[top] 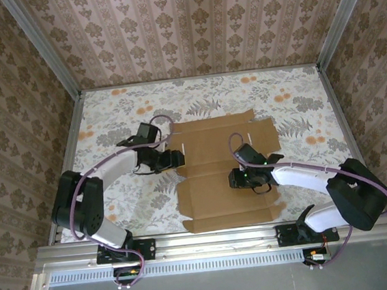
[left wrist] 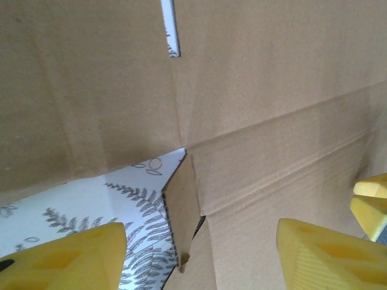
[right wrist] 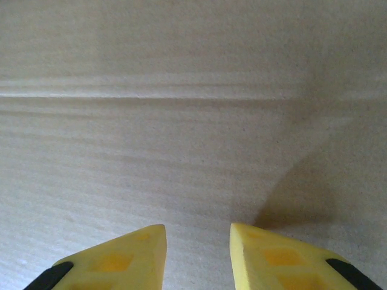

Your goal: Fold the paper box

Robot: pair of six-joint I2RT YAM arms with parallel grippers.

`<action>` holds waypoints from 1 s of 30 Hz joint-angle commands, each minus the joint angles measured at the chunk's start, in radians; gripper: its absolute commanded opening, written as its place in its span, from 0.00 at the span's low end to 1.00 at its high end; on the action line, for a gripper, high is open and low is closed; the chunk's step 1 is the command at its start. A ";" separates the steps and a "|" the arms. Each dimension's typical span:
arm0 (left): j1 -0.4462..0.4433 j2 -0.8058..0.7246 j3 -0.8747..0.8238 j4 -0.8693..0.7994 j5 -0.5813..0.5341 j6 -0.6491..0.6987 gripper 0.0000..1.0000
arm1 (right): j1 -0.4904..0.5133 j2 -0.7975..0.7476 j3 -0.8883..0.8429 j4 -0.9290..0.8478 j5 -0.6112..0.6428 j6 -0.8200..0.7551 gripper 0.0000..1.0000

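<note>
The paper box is a flat brown cardboard die-cut lying unfolded on the floral tablecloth. My left gripper is at its left edge. In the left wrist view that gripper stands open and straddles the edge, with one yellow finger over the cloth and the other over cardboard. A small raised tab sits between them, untouched. My right gripper is over the middle of the sheet. In its wrist view the right gripper points at bare cardboard near a crease line, jaws a narrow gap apart and holding nothing.
A slot in the cardboard shows the tablecloth through it. Another yellow fingertip shows at the right edge of the left wrist view. Patterned walls enclose the table on three sides, and a metal rail runs along the near edge.
</note>
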 commanded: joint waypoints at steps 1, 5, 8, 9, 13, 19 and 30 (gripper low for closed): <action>-0.035 0.018 0.047 -0.026 0.015 -0.022 0.66 | 0.007 0.040 -0.018 0.016 0.025 0.013 0.35; -0.056 0.036 0.063 -0.036 0.004 -0.014 0.67 | 0.008 0.057 -0.027 0.029 0.027 0.018 0.34; -0.061 0.037 0.070 -0.028 0.009 -0.018 0.67 | 0.008 0.062 -0.031 0.037 0.027 0.019 0.34; -0.063 0.034 0.073 -0.028 0.008 -0.019 0.67 | 0.008 0.063 -0.034 0.040 0.029 0.019 0.34; -0.077 0.024 0.091 -0.032 -0.005 -0.015 0.67 | 0.008 0.071 -0.034 0.044 0.028 0.017 0.34; -0.092 0.062 0.098 -0.014 0.033 -0.023 0.68 | 0.010 0.078 -0.032 0.052 0.030 0.019 0.34; -0.162 0.155 0.139 0.070 0.042 -0.078 0.67 | 0.011 0.078 -0.033 0.038 0.041 0.013 0.34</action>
